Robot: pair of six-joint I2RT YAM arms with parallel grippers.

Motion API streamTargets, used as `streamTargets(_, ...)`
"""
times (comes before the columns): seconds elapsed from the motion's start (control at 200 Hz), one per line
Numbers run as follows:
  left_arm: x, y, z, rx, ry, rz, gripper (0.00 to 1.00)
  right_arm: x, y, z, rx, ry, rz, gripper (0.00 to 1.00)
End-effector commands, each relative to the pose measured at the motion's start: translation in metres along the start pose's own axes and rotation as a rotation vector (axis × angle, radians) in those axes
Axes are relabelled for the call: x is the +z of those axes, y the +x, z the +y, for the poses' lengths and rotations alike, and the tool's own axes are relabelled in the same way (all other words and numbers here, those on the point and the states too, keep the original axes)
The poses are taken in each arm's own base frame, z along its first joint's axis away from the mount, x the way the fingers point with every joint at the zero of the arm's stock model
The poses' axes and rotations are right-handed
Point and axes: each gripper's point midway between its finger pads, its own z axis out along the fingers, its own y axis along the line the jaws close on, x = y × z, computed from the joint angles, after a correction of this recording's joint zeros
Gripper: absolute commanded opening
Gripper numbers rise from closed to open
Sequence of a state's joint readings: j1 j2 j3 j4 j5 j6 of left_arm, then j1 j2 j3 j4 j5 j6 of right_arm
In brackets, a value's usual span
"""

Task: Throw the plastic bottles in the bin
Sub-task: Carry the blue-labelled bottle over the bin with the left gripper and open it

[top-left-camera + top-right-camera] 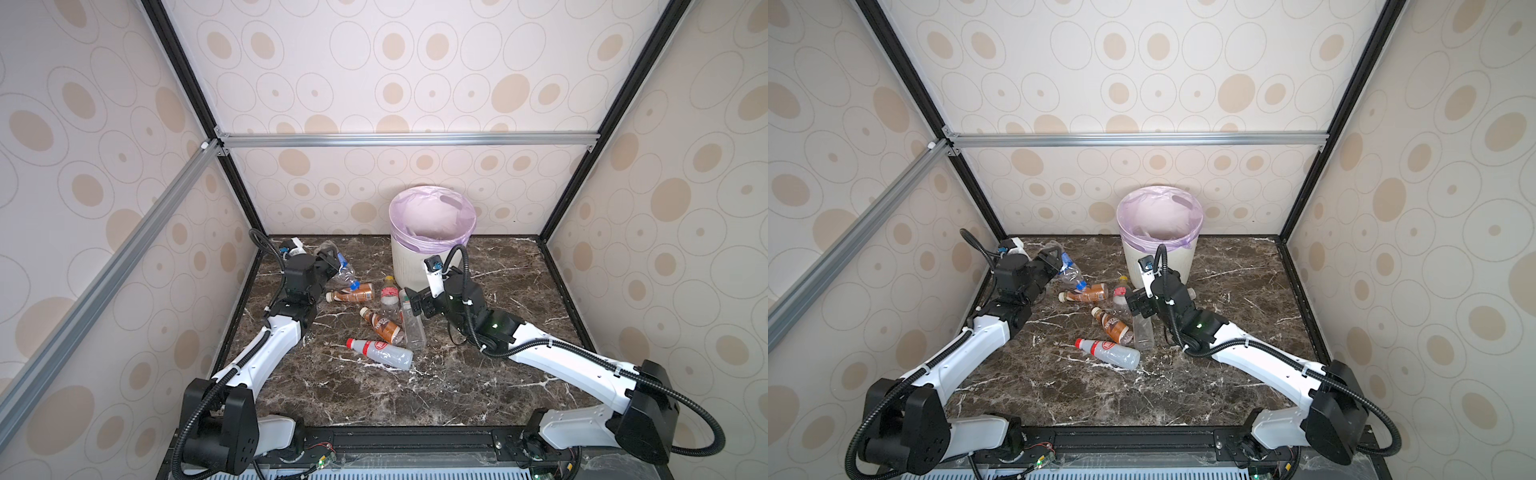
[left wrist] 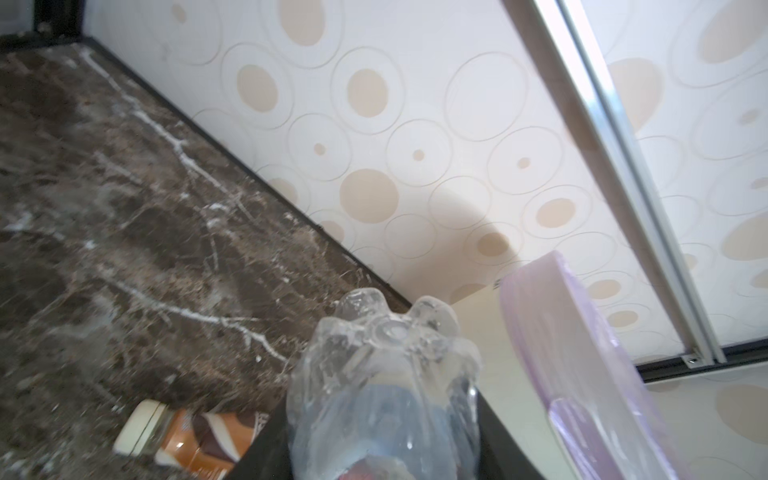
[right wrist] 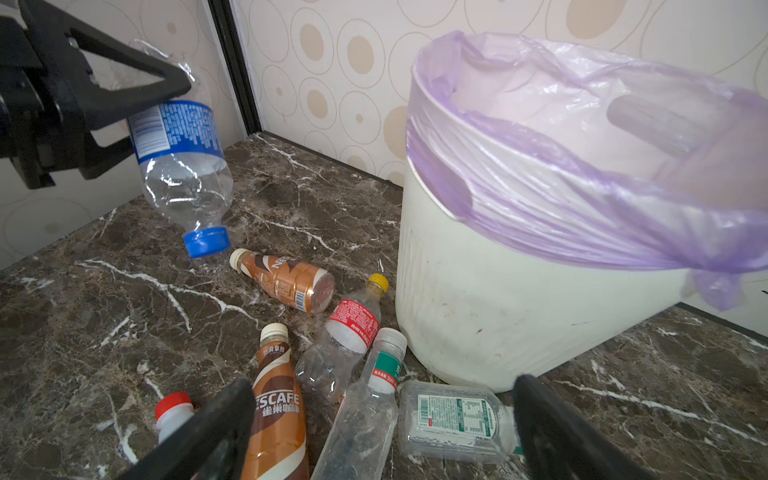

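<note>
Left tool [image 1: 331, 258] is clamped on the blue-labelled bottle [image 3: 183, 166] near its base end. It holds the bottle clear of the counter [image 1: 457, 386], tilted with the blue cap pointing down. In the left wrist view the bottle's clear, crumpled base fills the lower middle, with the bin's lilac liner [image 2: 573, 353] just beside it.

Below the hanging cap a brown coffee bottle [image 3: 286, 282] lies on its side on the counter. Next to it lies a red-labelled bottle [image 3: 349, 336] with a yellow cap pointing toward the bin [image 3: 478, 311]. A second coffee bottle [image 3: 278, 399], a green-labelled bottle [image 3: 374, 399] with a white cap and a red-capped bottle [image 3: 172, 409] lie closer to the robot. A flat clear bottle [image 3: 453, 419] rests on its side at the bin's foot. All six are loosely clustered, several touching.

Right tool [image 3: 384, 386] hangs over this cluster with its jaws spread wide and nothing between them. The green-labelled bottle and the flat clear bottle show in the gap.

The bin stands upright toward the back of the dark marbled counter, near the rear wall. In both top views it is well right of the held bottle, and the liner is folded over its rim
</note>
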State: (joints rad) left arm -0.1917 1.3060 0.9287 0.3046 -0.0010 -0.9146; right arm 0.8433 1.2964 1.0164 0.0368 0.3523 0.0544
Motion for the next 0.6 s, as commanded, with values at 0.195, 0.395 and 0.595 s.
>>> streamTargets(0.195, -0.001, -0.082, -0.149, 0.104, 0.351, -0.222, 0.48, -0.022, -0.042, -0.011, -0.013, 0.027, -0.079, 0.99)
streamTargets(0.395, -0.015, -0.1, -0.23, 0.166, 0.529, -0.355, 0.49, -0.037, -0.061, -0.024, -0.008, 0.052, -0.119, 0.99)
streamTargets(0.595, -0.041, -0.105, -0.295, 0.232, 0.679, -0.482, 0.49, -0.055, -0.074, -0.044, 0.013, 0.089, -0.151, 0.99)
